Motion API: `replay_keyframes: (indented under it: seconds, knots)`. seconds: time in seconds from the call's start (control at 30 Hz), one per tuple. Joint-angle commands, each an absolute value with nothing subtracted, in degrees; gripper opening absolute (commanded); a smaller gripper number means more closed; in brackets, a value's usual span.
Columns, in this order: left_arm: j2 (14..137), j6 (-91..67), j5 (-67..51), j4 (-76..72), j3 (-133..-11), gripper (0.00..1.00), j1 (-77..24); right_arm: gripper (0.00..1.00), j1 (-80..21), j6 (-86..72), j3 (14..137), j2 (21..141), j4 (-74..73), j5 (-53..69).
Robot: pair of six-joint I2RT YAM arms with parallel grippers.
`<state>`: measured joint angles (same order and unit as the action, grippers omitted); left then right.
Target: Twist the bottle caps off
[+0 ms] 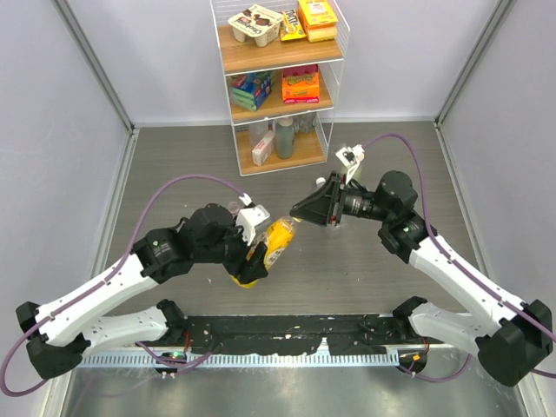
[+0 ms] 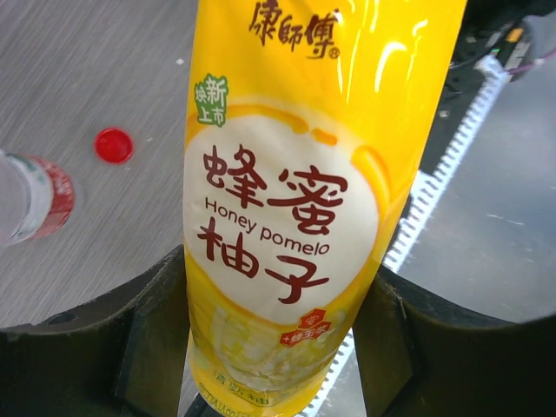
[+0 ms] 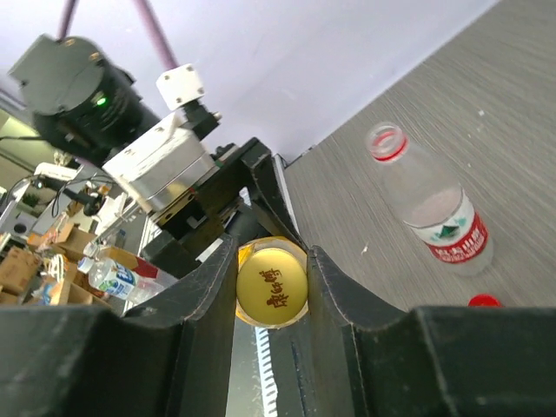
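1. Where the two arms meet over the middle of the table, we see the yellow cap (image 3: 272, 291) pinched between the fingers of the right gripper (image 3: 271, 268), whose jaws are closed tight on it.
2. We find the cap at the top end of the yellow juice bottle (image 2: 278, 217), which is lifted off the table and tilted, cap end up and towards the right arm.
3. We see the left gripper (image 1: 258, 252) clamped around the bottle's lower body, one black finger on each side of the label.
4. Beside the held bottle, the clear bottle with the red label (image 3: 432, 208) stands upright on the table with its neck open, and the red cap (image 2: 113, 145) lies flat near it, apart from it.
5. We follow the left arm from its base at the lower left: its white link rises towards the centre and its black wrist points right.
6. We see the right arm mirror it, its elbow raised on the right and its wrist pointing left at the bottle.
7. A purple cable (image 1: 187, 179) loops over each arm.
8. The table (image 1: 174, 156) is grey with a wood grain, and a black strip (image 1: 287, 334) runs along its near edge.
9. A white wire rack (image 1: 304, 152) of packaged goods stands at the far edge, between pale grey walls (image 1: 52, 104).
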<state>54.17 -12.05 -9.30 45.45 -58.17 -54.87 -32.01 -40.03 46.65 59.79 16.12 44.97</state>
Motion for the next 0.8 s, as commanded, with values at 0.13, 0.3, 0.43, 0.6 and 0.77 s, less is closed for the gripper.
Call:
replay_keyframes:
  seconds: [0.13, 0.3, 0.43, 0.6, 0.77]
  knots:
    - [50.89, -13.62, -26.70, 33.41, -61.43, 0.00, -55.02, 0.02, -32.70, -37.09, 48.51, 52.74, 22.93, 53.96]
    - [48.61, -14.94, -35.22, 26.30, -60.04, 0.00, -55.02, 0.02, -32.78, -36.65, 47.81, 49.40, 26.80, 56.77]
    - [47.90, -17.31, -43.40, 20.23, -58.98, 0.00, -55.02, 0.02, -32.78, -36.74, 47.46, 47.38, 28.65, 58.09]
    - [49.21, -20.30, -50.26, 14.77, -58.45, 0.00, -54.93, 0.02, -32.78, -36.56, 47.02, 45.27, 29.97, 59.24]
    - [50.89, -22.23, -54.40, 12.66, -57.92, 0.00, -55.02, 0.02, -32.78, -36.22, 46.76, 43.95, 31.03, 60.21]
